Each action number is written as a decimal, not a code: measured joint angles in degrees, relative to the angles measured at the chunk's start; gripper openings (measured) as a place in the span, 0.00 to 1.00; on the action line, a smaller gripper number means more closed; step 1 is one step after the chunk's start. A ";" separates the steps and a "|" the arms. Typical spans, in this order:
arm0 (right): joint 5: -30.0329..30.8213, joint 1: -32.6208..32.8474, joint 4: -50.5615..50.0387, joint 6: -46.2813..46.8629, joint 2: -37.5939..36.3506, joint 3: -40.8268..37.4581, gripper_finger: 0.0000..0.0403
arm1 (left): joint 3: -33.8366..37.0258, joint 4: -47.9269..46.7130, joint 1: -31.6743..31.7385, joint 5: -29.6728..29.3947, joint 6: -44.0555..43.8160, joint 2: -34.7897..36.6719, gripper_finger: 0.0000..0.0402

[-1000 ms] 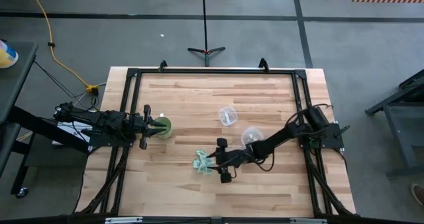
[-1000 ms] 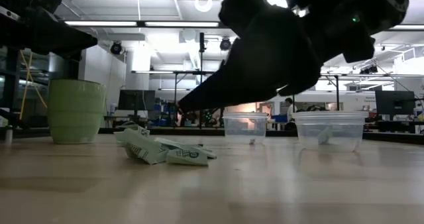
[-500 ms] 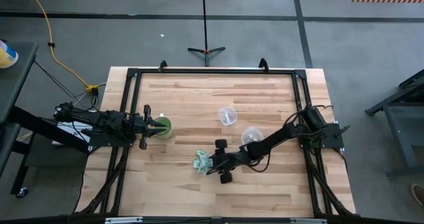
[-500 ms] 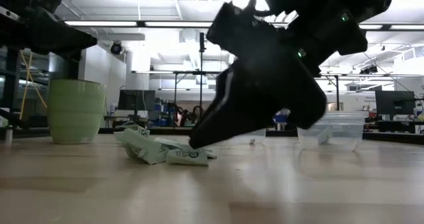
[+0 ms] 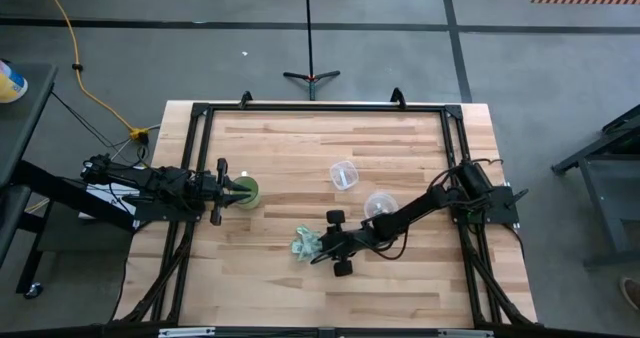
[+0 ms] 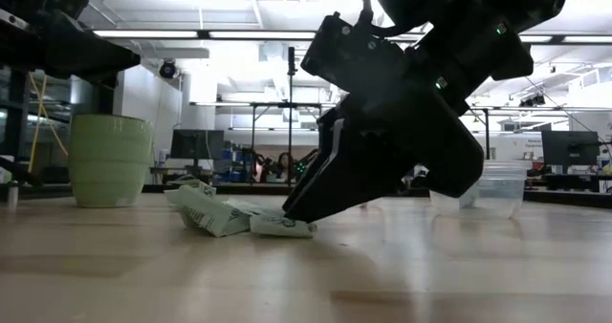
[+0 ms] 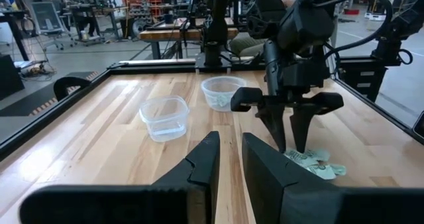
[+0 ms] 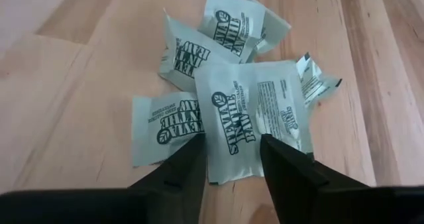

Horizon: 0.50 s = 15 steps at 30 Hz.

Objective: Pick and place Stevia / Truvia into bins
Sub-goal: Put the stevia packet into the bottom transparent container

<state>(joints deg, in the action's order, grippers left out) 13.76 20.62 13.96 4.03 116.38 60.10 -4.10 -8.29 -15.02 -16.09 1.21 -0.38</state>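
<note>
Several pale green Stevia packets (image 8: 199, 71) lie in a loose pile (image 5: 304, 245) on the wooden table, left of middle. My right gripper (image 8: 232, 151) slants down onto the pile's right end (image 6: 292, 218), open, its fingertips at the topmost packet (image 8: 255, 111). Two clear bins (image 5: 343, 174) (image 5: 379, 205) stand behind it, each with a packet inside. My left gripper (image 7: 230, 151) waits level at the table's left beside a green cup (image 5: 246, 191), its fingers slightly apart with nothing between them. My right gripper touches the topmost packet at its near part (image 8: 235, 174), one fingertip (image 8: 185, 164) at the left edge and the other at the middle. The fingers come slanting down from the table's right. The packet lies flat on the pile and the table (image 6: 282, 227).
The green cup (image 6: 108, 161) stands at the pile's left. A black frame (image 5: 320, 106) rims the table. Bare wood lies near the front edge (image 5: 330, 298).
My right gripper has tipped steeply downward, and its fingertips have come down from above the table onto the right end of the packet pile.
</note>
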 joint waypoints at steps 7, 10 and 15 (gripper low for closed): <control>-0.41 0.00 0.00 0.00 0.00 0.00 0.20 | 0.01 0.02 0.01 -0.23 0.00 0.00 0.25; -0.70 0.00 0.00 0.00 0.00 0.00 0.14 | 0.00 0.01 0.00 -0.23 0.00 0.00 0.25; -0.70 0.00 0.02 0.00 0.00 0.00 0.03 | 0.00 0.02 0.01 -0.23 0.00 0.00 0.25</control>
<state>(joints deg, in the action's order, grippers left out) 13.06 20.62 13.98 4.03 116.38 60.10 -4.10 -8.27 -15.01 -16.32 1.21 -0.38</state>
